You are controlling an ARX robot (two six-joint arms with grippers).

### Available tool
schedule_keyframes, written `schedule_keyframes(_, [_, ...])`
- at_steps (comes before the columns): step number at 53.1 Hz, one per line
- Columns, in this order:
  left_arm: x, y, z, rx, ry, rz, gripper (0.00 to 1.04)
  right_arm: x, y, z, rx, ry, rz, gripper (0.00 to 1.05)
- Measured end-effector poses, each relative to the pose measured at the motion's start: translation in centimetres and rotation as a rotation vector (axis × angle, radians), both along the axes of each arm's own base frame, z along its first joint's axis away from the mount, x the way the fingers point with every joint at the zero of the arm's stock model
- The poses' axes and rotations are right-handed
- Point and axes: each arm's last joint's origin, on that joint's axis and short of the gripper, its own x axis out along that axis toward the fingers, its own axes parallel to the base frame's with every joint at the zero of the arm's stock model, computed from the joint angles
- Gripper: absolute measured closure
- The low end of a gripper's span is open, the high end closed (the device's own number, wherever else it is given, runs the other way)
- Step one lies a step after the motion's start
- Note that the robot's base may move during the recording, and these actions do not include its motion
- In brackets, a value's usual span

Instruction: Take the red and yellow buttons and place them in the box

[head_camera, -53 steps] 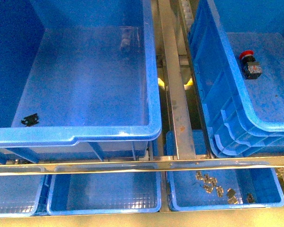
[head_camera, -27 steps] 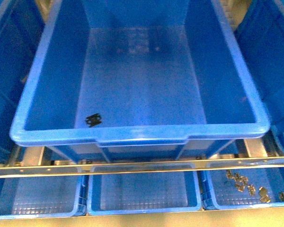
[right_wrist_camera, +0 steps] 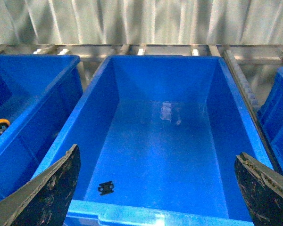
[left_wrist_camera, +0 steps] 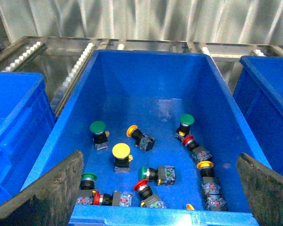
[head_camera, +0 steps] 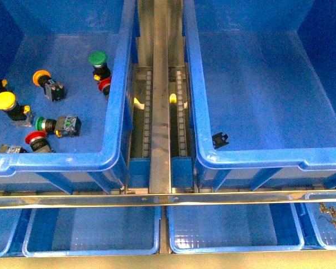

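Hovering with left hand (left_wrist_camera: pixel 160 155) released, grasping nothing, above the blue bin (head_camera: pixel 61 159) at 9 o'clock holding red and yellow buttons (head_camera: pixel 4 101) mixed with green buttons (head_camera: pixel 97 58). Hovering likewise with right hand (right_wrist_camera: pixel 156 150) released above the box (head_camera: pixel 257 158) at 3 o'clock, with a small black clip (head_camera: pixel 219 140) near its 7 o'clock corner.
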Motion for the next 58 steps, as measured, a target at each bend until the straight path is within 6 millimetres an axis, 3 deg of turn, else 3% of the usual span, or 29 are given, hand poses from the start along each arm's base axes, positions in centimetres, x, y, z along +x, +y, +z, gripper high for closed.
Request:
schedule_keyframes(16, [0.0, 0.0, 0.0, 0.000, 0.000, -0.002, 0.08, 0.0, 0.0, 0.0, 0.000, 0.000, -0.006, 0.07])
schedule_keyframes(22, [0.5, 0.0, 0.6, -0.097, 0.418, 0.291, 0.08, 0.0, 0.0, 0.0, 0.000, 0.000, -0.009, 0.07])
schedule_keyframes(25, [2.0, 0.3, 2.2, -0.103, 0.506, 0.405, 0.08, 0.0, 0.0, 0.0, 0.000, 0.000, -0.006, 0.07])
schedule_keyframes(30, [5.7, 0.6, 5.6, -0.143, 0.458, 0.435, 0.08, 0.0, 0.0, 0.0, 0.000, 0.000, -0.005, 0.07])
schedule_keyframes(31, [7.8, 0.5, 7.2, -0.153, 0.413, 0.413, 0.08, 0.0, 0.0, 0.0, 0.000, 0.000, -0.006, 0.07])
schedule_keyframes(35, [11.7, 0.2, 9.0, -0.168, 0.381, 0.356, 0.08, 0.0, 0.0, 0.0, 0.000, 0.000, -0.006, 0.07])
schedule_keyframes(38, [14.3, 0.1, 7.9, -0.167, 0.424, 0.340, 0.08, 0.0, 0.0, 0.0, 0.000, 0.000, -0.007, 0.07])
schedule_keyframes(43, [17.9, 0.1, 2.7, -0.186, 0.609, 0.342, 0.08, 0.0, 0.0, 0.0, 0.000, 0.000, -0.006, 0.07])
schedule_keyframes(49, [19.7, 0.6, -0.9, -0.188, 0.703, 0.341, 0.08, 0.0, 0.0, 0.0, 0.000, 0.000, -0.006, 0.07])
schedule_keyframes(58, [22.2, 1.5, -3.5, -0.181, 0.737, 0.312, 0.08, 0.0, 0.0, 0.0, 0.000, 0.000, -0.006, 0.07])
